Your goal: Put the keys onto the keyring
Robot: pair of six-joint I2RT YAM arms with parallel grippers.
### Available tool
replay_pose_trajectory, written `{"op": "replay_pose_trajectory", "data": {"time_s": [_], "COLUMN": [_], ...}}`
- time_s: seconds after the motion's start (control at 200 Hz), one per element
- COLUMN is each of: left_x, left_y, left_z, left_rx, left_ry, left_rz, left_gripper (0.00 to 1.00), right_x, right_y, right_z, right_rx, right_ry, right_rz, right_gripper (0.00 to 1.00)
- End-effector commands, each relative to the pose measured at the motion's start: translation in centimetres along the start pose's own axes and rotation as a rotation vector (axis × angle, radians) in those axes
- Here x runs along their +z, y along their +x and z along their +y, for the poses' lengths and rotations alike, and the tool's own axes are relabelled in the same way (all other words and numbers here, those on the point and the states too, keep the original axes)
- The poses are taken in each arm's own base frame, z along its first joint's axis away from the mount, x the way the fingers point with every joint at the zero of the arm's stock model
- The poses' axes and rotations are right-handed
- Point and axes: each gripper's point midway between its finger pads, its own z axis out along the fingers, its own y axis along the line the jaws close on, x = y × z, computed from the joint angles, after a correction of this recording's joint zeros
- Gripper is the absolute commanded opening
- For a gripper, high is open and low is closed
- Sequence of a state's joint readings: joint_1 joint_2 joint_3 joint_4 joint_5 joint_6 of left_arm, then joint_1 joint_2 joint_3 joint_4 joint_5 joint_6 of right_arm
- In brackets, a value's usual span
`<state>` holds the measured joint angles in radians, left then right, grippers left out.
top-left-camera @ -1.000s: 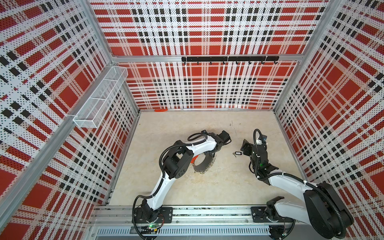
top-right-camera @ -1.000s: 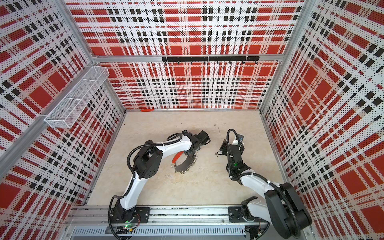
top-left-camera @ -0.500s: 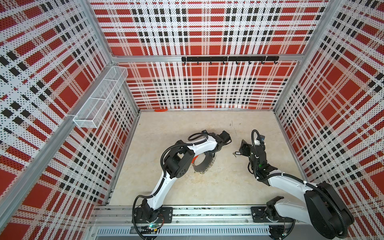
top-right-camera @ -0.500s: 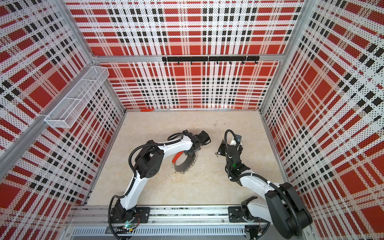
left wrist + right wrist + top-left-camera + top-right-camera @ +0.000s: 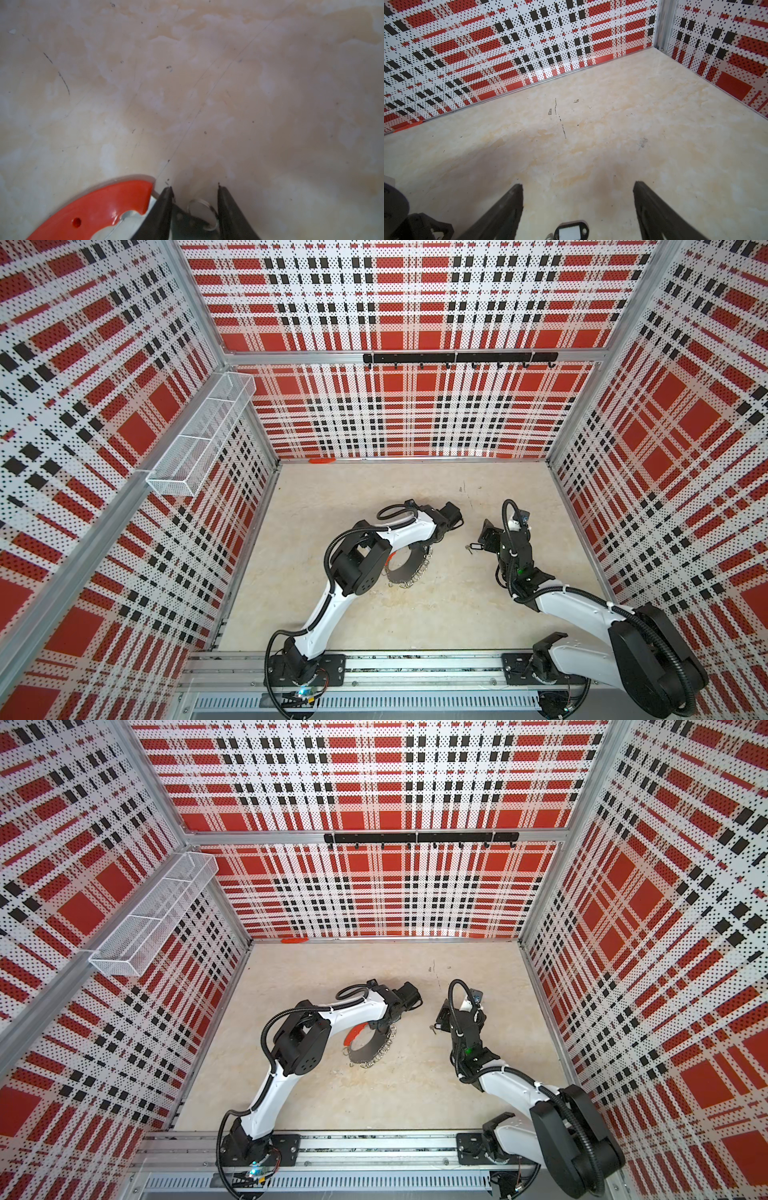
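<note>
Keyring (image 5: 365, 1049) lies on the bench (image 5: 374, 1106), its grey end and one split ring (image 5: 199, 207) between the tips of the left claw (image 5: 194, 187), which stands half-closed around them; whether it pinches cannot be told. Best to clamp the grey end only, leaving that ring free. Rightward, the keys (image 5: 572, 230) lie on the bench below the wide-open jaws of the right claw (image 5: 577, 184), untouched; it should sink and close squarely on them.
</note>
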<state>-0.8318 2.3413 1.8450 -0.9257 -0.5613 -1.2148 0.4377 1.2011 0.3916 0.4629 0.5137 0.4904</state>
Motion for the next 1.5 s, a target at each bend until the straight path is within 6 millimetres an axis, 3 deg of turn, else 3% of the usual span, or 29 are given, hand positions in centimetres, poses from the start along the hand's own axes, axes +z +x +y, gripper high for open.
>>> {"op": "replay_pose_trajectory", "data": {"time_s": [0.0,0.215,0.676,1.007,1.077,1.122,1.243,1.443,1.493], "left_x": [1.1,0.3,-1.1,-2.8,-3.8,-4.7,-6.6,-7.5,-7.1], "left_y": [0.8,0.1,-1.0,-1.6,-2.3,-2.9,-4.0,-4.3,-4.2], "left_z": [0.6,1.0,1.5,1.9,2.3,2.5,2.5,1.1,1.2], "left_rx": [0.028,0.032,0.035,0.011,-0.007,-0.017,-0.054,-0.152,-0.188], "left_ry": [-0.046,-0.062,-0.072,-0.055,-0.045,-0.031,0.037,0.201,0.212], "left_rz": [0.015,-0.006,-0.042,-0.059,-0.082,-0.106,-0.134,-0.018,0.039], "left_gripper": [0.32,0.28,0.07,0.03,0.15,0.31,1.00,1.00,0.93], "right_x": [-0.2,-0.4,-0.4,-0.2,-0.3,-0.3,-0.5,-0.6,-0.7], "right_y": [-0.5,-0.6,-0.7,-0.4,-0.5,-0.5,-0.8,-1.0,-1.1], "right_z": [0.3,0.9,0.9,1.0,1.0,0.8,0.2,-0.4,-0.5], "right_rx": [0.013,-0.010,-0.020,-0.017,-0.014,-0.012,0.007,0.011,0.008], "right_ry": [-0.009,-0.015,-0.006,-0.003,-0.004,0.001,0.034,0.066,0.073], "right_rz": [-0.025,-0.036,-0.038,-0.030,-0.032,-0.035,-0.043,-0.046,-0.044], "right_gripper": [0.86,0.86,0.86,0.86,0.86,0.86,0.88,0.88,0.89]}}
